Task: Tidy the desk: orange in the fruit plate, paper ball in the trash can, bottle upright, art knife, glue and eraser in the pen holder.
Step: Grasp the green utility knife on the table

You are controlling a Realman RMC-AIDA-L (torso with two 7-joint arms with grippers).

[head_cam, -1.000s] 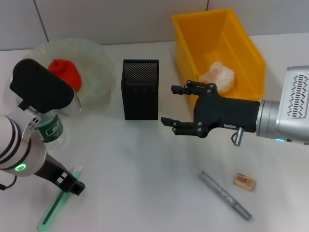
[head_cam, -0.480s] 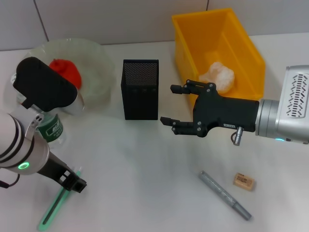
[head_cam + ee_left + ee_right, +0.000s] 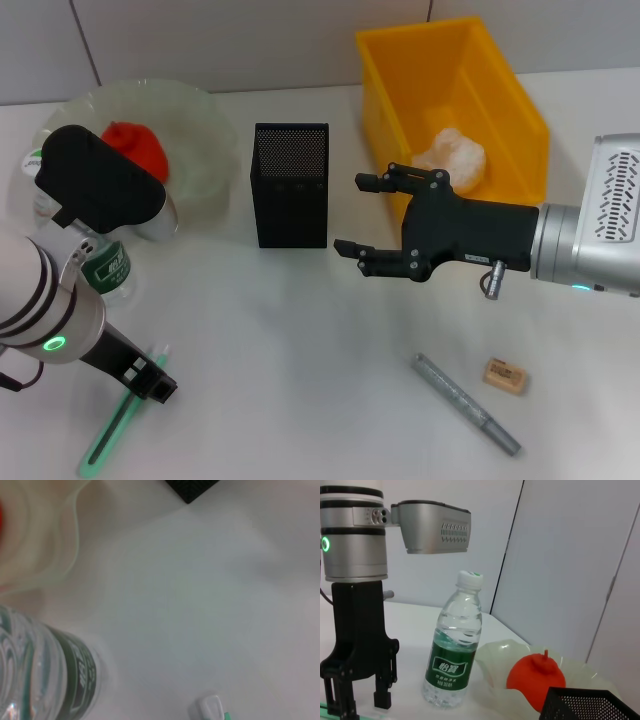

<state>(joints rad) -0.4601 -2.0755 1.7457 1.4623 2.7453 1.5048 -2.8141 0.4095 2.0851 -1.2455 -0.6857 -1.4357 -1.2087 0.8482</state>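
Bottle [image 3: 452, 652] upright, one only, just beside the plate [image 3: 200, 130], which holds one orange [image 3: 135, 150]. Left gripper [image 3: 150, 383] low over the green knife [image 3: 112, 430] at the near left; jaws spread in the right wrist view, nothing held. One pen holder [image 3: 291, 185] centre. Right gripper [image 3: 362, 215] open, empty, hovering between holder and bin [image 3: 455, 100]. One paper ball [image 3: 450, 155] inside the bin. Near right: one grey glue stick [image 3: 465, 403], one eraser [image 3: 505, 375], apart.

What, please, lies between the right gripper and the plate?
In the head view, the pen holder stands between the right gripper and the plate.
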